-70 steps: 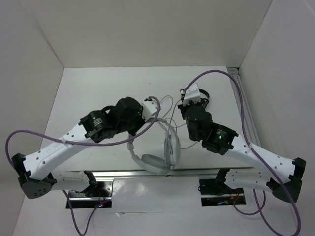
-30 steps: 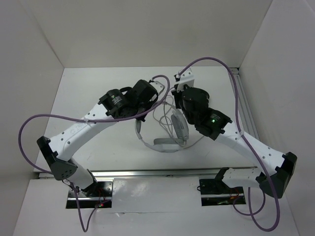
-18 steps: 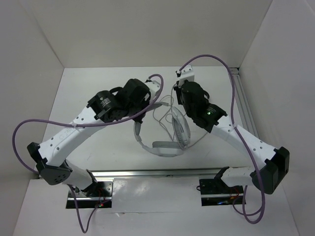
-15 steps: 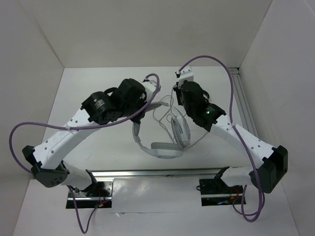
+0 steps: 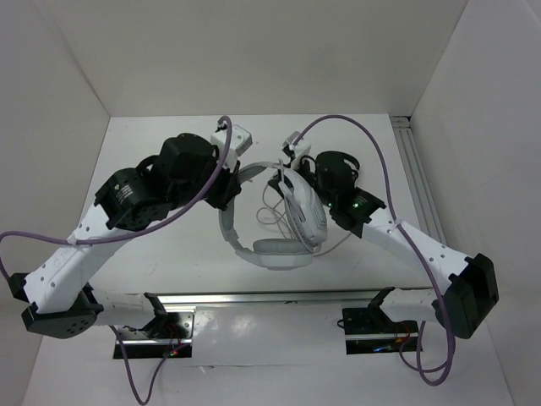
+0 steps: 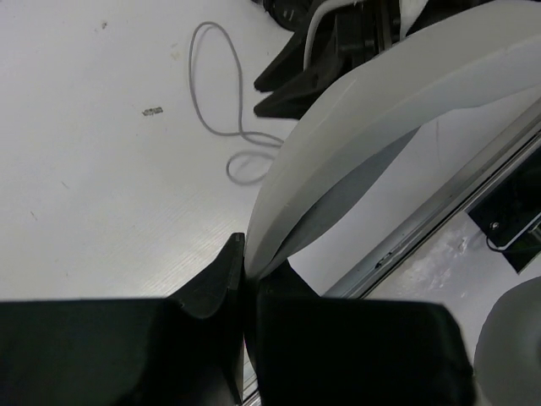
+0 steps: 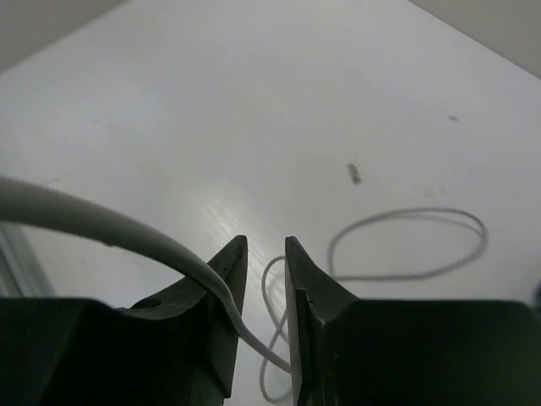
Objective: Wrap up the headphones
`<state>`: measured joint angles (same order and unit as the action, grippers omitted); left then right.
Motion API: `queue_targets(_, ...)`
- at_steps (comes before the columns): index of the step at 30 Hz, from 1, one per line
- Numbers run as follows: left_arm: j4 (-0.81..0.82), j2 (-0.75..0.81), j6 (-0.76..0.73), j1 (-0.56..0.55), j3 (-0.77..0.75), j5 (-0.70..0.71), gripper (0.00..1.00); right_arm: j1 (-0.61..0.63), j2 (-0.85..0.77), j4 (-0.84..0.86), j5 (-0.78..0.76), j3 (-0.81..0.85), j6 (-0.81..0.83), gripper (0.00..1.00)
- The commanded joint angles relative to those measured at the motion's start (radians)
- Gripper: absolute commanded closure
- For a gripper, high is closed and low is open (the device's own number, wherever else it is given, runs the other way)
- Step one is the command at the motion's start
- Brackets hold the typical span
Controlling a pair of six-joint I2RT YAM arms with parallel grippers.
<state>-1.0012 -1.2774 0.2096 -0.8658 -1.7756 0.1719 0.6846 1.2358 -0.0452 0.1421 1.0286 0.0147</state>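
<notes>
Wrapping the headphones [image 5: 275, 252] comes down to one hand anchoring and the other feeding, I reckon. They sit mid-table [image 5: 186, 262] between my two arms, with the headband toward the far side and the earcups toward the near edge.

My left gripper [image 6: 247, 264] is clamped tight on the edge of the white headband. My right gripper [image 7: 266, 254] is at the far end of the right-hand earcup, fingers standing a little apart. The grey cable [image 7: 110, 224] drapes over its left finger and drops through the gap, loose and not pinched. More of it lies in slack loops on the table just beyond.

How I'd play it: hold the left clamp firm and don't twist the band, since any wobble would loosen whatever turns I lay down. I'd close the right fingers on the cable close to where it leaves the cup, not out in the loops, then carry it round with light, even tension.

The thing to watch is those loops snagging on my own fingers. I can't tell where the plug end is, so I'd go slow.
</notes>
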Motion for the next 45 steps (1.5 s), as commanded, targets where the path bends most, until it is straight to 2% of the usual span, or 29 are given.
queue_targets(1,0.125,0.058,0.111,-0.009,-0.071,0.030,1.00,-0.007,0.008,0.298,0.240,-0.045,-0.056,0.67)
queue_targets(3,0.137,0.067,0.145,-0.009,-0.082,0.098,1.00,-0.019,0.075,0.413,0.272,-0.058,-0.085,0.67)
queue_targets(8,0.164,0.087,0.220,-0.009,-0.189,0.195,1.00,-0.068,0.285,0.707,0.424,-0.050,-0.281,0.57)
queue_targets(9,0.150,0.054,0.231,-0.009,-0.262,0.207,1.00,-0.068,0.374,0.737,0.442,-0.030,-0.307,0.57)
queue_targets(13,0.029,-0.098,0.266,0.043,-0.486,0.302,1.00,-0.005,0.560,0.835,0.484,0.088,-0.392,0.57)
queue_targets(16,-0.019,-0.184,0.266,0.196,-0.608,0.250,1.00,0.050,0.626,0.855,0.458,0.097,-0.392,0.78)
queue_targets(17,-0.019,-0.236,0.266,0.247,-0.625,0.188,1.00,0.059,0.626,0.855,0.444,0.085,-0.392,0.86)
queue_targets(18,-0.028,-0.261,0.266,0.361,-0.637,0.152,1.00,0.069,0.637,0.873,0.444,0.073,-0.392,0.97)
queue_targets(20,-0.028,-0.322,0.277,0.473,-0.648,0.042,1.00,0.082,0.627,0.884,0.415,0.024,-0.392,0.99)
queue_targets(21,-0.028,-0.341,0.277,0.572,-0.648,0.013,1.00,0.092,0.617,0.884,0.415,0.007,-0.380,0.99)
queue_targets(23,-0.019,-0.373,0.277,0.651,-0.648,-0.040,1.00,0.101,0.574,0.872,0.415,-0.056,-0.365,0.99)
queue_targets(24,-0.019,-0.390,0.277,0.724,-0.648,-0.066,1.00,0.101,0.558,0.872,0.415,-0.082,-0.352,0.96)
queue_targets(28,-0.028,-0.482,0.277,0.853,-0.662,-0.172,1.00,0.133,0.472,0.840,0.415,-0.183,-0.314,0.92)
queue_targets(32,0.007,-0.468,0.277,0.867,-0.561,-0.189,1.00,0.133,0.438,0.863,0.467,-0.239,-0.314,0.88)
queue_targets(34,0.007,-0.459,0.254,0.867,-0.549,-0.147,1.00,0.142,0.438,0.863,0.494,-0.249,-0.314,1.00)
queue_targets(35,0.007,-0.459,0.254,0.867,-0.532,-0.132,1.00,0.142,0.438,0.863,0.495,-0.249,-0.314,1.00)
queue_targets(38,0.007,-0.459,0.243,0.867,-0.473,-0.046,1.00,0.190,0.339,0.736,0.420,-0.259,-0.254,1.00)
queue_targets(41,0.007,-0.459,0.243,0.844,-0.386,0.142,1.00,0.251,0.213,0.537,0.286,-0.280,-0.170,1.00)
queue_targets(42,0.007,-0.459,0.243,0.844,-0.371,0.179,1.00,0.268,0.182,0.536,0.286,-0.280,-0.150,1.00)
queue_targets(45,0.007,-0.471,0.254,0.794,-0.291,0.289,1.00,0.342,0.070,0.342,0.127,-0.231,-0.064,1.00)
